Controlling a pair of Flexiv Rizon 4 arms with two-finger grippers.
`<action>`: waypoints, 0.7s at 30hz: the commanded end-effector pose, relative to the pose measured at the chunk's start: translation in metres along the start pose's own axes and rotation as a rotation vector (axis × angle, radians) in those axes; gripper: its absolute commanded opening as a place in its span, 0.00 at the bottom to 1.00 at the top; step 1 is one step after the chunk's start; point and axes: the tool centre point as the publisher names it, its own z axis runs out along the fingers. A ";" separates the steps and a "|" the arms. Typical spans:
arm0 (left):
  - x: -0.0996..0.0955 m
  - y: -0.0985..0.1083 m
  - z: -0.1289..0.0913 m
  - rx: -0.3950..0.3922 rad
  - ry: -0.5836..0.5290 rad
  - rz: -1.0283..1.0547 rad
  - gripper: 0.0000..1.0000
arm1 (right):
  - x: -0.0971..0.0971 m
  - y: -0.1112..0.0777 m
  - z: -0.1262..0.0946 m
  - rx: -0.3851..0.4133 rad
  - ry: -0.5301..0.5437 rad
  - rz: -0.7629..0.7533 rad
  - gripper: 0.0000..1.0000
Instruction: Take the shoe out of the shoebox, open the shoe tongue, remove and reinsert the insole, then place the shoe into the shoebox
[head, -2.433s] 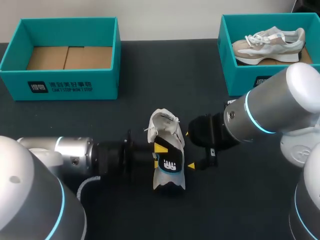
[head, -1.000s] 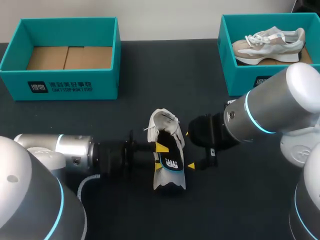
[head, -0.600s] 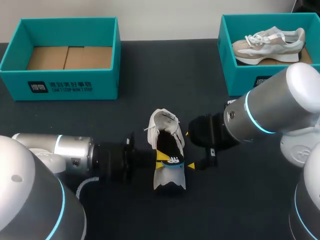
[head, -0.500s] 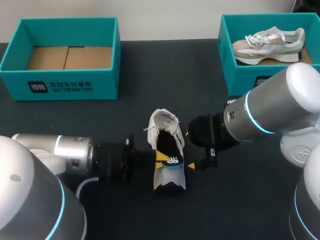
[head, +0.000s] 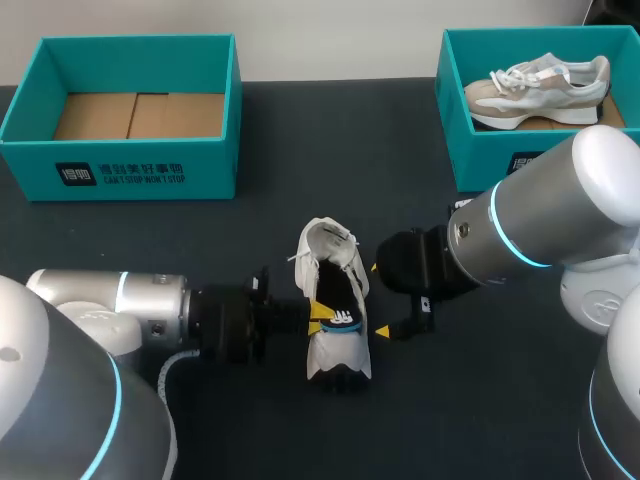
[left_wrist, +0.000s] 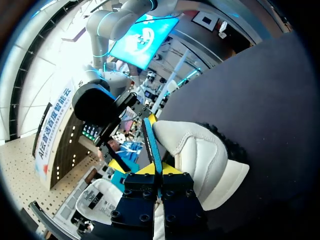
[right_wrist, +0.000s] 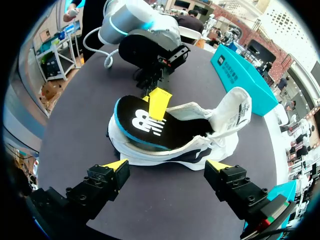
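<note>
Showing the task at its insole stage. Head view: the shoe sits upright on the tabletop, well apart from both boxes, so removal from the box is done. Its tongue is folded back, so that step looks complete too. The black insole sits partly inside the opening. By my judgement, seating it fully and returning the shoe to a box are what is left. The left shoebox shows only its cardboard floor, and the right shoebox holds a second shoe.

Left wrist view: the left hand has its fingers together, clamped on the insole's thin edge, with the shoe's heel just beside it.

Right wrist view: the right hand has its fingers spread wide apart. The shoe's sole lies just ahead of them, and neither finger touches it.

Against the frame 2.4 s ago, the insole has slid further toward the toe. The right arm has not shifted.
</note>
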 end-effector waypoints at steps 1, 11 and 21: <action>0.002 0.004 0.002 -0.012 -0.001 0.001 0.00 | 0.001 -0.001 0.000 -0.002 -0.001 0.000 1.00; -0.009 -0.015 -0.009 -0.002 -0.037 0.006 0.40 | 0.001 -0.001 0.000 -0.002 -0.001 0.000 1.00; -0.012 -0.026 0.007 0.046 -0.011 0.007 0.37 | 0.001 -0.001 0.000 -0.002 -0.001 0.000 1.00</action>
